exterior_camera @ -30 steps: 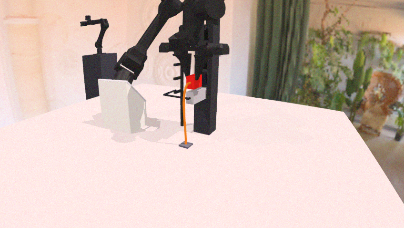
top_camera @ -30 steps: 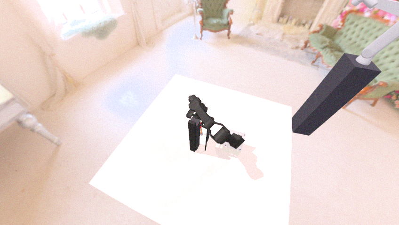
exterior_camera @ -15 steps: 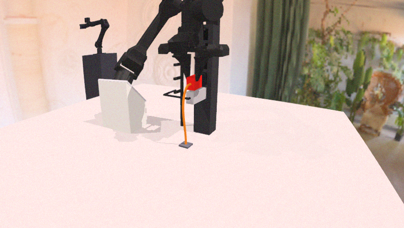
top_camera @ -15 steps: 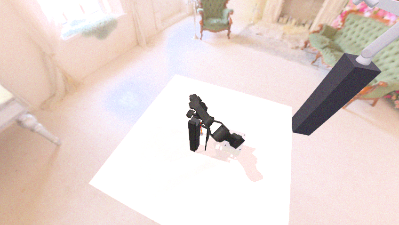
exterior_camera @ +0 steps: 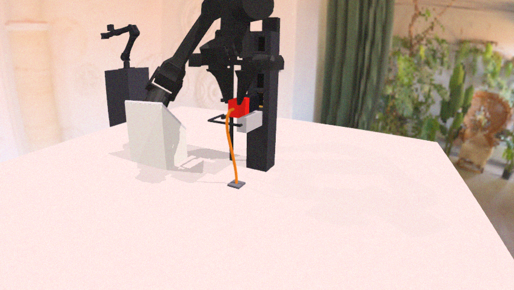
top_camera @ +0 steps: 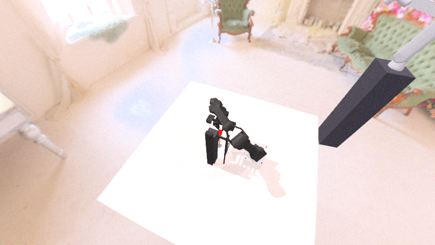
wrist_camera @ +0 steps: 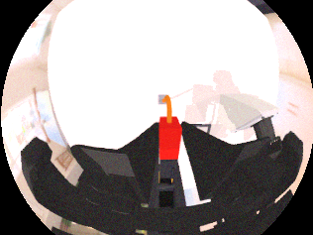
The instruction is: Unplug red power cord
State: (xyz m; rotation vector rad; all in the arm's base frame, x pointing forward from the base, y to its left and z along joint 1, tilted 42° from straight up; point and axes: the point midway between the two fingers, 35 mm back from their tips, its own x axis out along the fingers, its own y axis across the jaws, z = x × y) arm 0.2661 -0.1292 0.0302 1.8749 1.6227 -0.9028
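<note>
The red plug has an orange cord running down to a small grey plate on the table. The black power strip stands upright like a post. The red body stands off the strip's face, with a dark part between them. Small gold bits show at the socket; I cannot tell if the prongs are clear of it. My gripper points down and is shut on the red plug, one finger on each side. Its fingertips are hidden in the top view.
A white block is on the strip just below the plug. A thin black rod with a bracket stands beside the strip, close to my fingers. My arm's pale base block is to the left in the exterior view.
</note>
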